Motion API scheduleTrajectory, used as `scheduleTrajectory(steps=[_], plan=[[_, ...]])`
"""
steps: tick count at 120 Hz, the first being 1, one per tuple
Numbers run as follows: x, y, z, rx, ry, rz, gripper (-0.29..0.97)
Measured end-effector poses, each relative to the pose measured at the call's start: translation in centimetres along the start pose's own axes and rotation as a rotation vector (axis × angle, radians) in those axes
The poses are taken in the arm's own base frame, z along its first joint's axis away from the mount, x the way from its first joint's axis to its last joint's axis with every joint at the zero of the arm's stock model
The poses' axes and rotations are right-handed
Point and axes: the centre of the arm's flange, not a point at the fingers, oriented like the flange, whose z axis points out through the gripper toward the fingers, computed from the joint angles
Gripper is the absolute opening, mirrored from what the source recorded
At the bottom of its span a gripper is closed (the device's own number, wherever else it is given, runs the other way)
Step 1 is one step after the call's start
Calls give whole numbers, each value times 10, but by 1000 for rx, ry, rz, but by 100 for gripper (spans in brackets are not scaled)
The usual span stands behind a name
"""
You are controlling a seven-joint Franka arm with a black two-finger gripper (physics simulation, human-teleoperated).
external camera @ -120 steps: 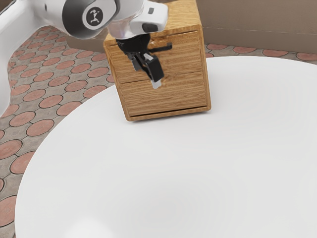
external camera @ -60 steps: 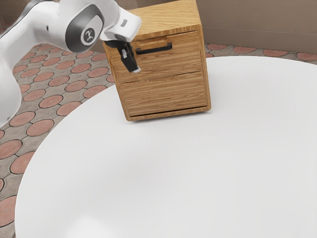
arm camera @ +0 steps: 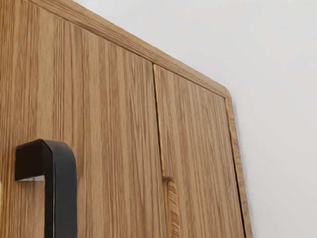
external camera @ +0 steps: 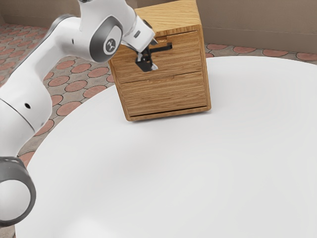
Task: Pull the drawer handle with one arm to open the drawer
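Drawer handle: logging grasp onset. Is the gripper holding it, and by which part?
Cannot be told. The gripper sits at the exterior view's left end of the drawer handle, but contact is not visible.

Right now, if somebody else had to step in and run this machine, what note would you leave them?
The pincer is in front of the top drawer, at the end of the black handle toward the exterior view's left; a grasp is not confirmed.
The wooden cabinet stands on the white table; the top drawer looks shut.
Done: approach.
Left: grasp the handle, pull the drawer out.
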Motion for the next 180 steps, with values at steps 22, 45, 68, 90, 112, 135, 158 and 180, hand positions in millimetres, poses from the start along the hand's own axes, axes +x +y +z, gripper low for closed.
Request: scheduleTrajectory(steps=[22, 45, 68, 90, 112, 135, 158, 180], plan=[[-14, -6, 4, 28, -37, 68, 66], [-33, -10, 18, 40, -66, 103, 67], [-33, -6, 32, 25, -60, 130, 67], [-32, -4, 38, 18, -58, 149, 67], [-30, -3, 38, 17, -55, 151, 67], [-28, -1, 39, 9, -54, 131, 68], [-23, 0, 35, 1, -50, 114, 68], [-21, -1, 28, 3, -51, 98, 64]])
